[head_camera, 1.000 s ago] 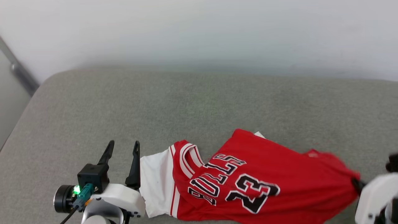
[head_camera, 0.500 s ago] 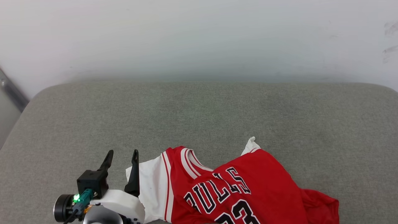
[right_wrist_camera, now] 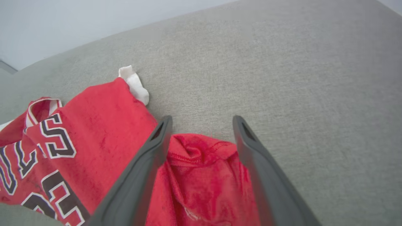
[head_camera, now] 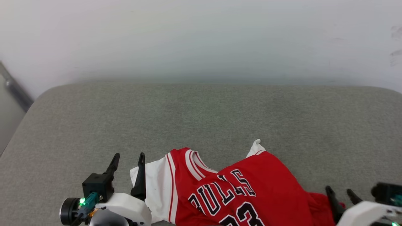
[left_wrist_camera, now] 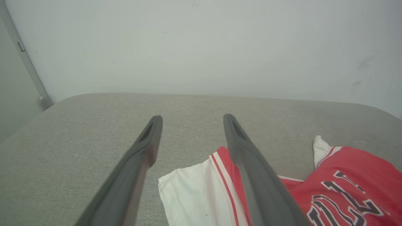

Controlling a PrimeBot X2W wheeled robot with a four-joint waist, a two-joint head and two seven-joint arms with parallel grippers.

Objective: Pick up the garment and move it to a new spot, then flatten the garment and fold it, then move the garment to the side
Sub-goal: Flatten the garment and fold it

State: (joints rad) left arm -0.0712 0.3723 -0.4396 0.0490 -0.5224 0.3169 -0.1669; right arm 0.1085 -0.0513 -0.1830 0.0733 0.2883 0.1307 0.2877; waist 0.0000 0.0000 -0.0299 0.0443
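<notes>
The garment (head_camera: 251, 191), a red jersey with white sleeves and black lettering, lies rumpled on the grey cushion near the front edge. My left gripper (head_camera: 128, 156) stands open just left of its white sleeve (head_camera: 155, 188), nothing between the fingers; the left wrist view shows the same open left gripper (left_wrist_camera: 191, 117) above the sleeve (left_wrist_camera: 194, 197). My right gripper (head_camera: 339, 190) is open at the jersey's bunched red hem. In the right wrist view the right gripper (right_wrist_camera: 202, 118) straddles that bunched hem (right_wrist_camera: 201, 175) with the jaws apart and not gripping the garment.
The grey cushion (head_camera: 201, 116) stretches wide behind the jersey, ending at a pale wall (head_camera: 201, 37). A grey metal strip (head_camera: 15, 91) runs down the wall at the far left. The cushion's rounded left edge (head_camera: 19, 131) drops off.
My right gripper has opened and let go of the jersey's hem, which dropped into a bunch on the cushion. The head camera shifted. The left gripper stayed open.
</notes>
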